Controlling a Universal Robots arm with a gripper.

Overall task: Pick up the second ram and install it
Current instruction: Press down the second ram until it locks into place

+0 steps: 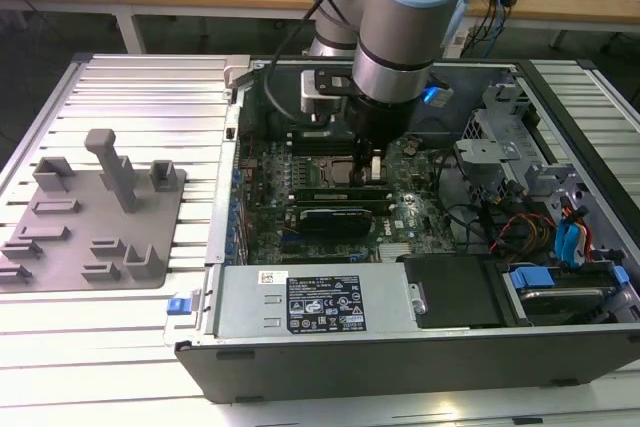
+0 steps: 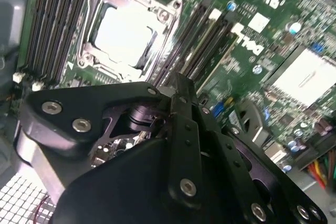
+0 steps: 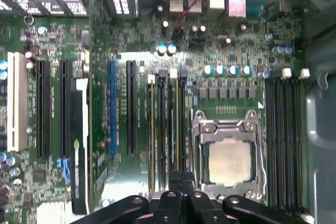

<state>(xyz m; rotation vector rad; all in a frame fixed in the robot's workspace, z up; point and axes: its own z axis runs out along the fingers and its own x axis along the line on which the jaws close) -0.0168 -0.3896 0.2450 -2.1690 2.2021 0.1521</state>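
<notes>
Black robot hand [image 1: 372,169] lowered inside open black computer case [image 1: 420,357], over green motherboard's memory slots [image 3: 167,124]; gripper shut on nothing.

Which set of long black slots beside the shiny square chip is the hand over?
The set between the chip and the blue slot; the hand sits over it. The other set lies by the case wall.

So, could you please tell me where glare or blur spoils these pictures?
In the second wrist view, glare washes out the processor socket, and the gripper close to the lens looks soft. In the first wrist view, glare washes out patches of the motherboard, and the bright slats beyond its edge are blown out. In the exterior view, the metal table reflects strongly while the computer case interior sits in shadow.
</notes>
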